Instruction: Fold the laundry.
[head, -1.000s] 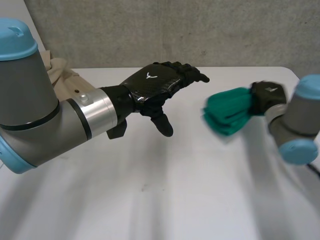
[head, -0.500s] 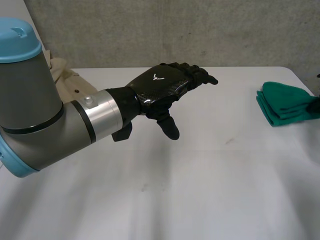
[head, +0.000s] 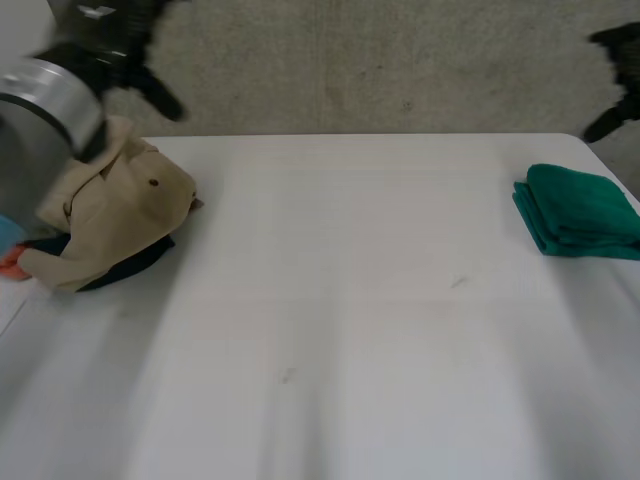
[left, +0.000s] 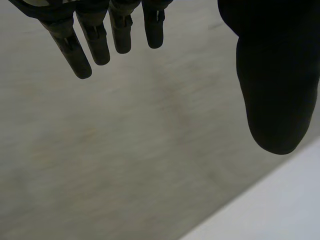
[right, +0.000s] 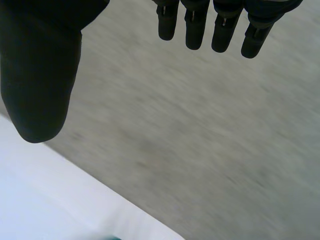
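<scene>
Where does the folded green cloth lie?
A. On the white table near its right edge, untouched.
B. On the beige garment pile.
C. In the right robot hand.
A: the folded green cloth lies flat on the white table at its right side, and the right robot hand is open and apart from it.

On the table (head: 350, 300), a pile of clothes (head: 115, 215) lies at the far left edge, one garment draped over the others, and a folded cloth (head: 580, 210) lies at the far right edge, well apart from the pile. A wall (head: 380, 60) stands behind the table. The left hand (head: 120, 40) hangs above and behind the pile, and the right hand (head: 620, 50) above and behind the folded cloth.
</scene>
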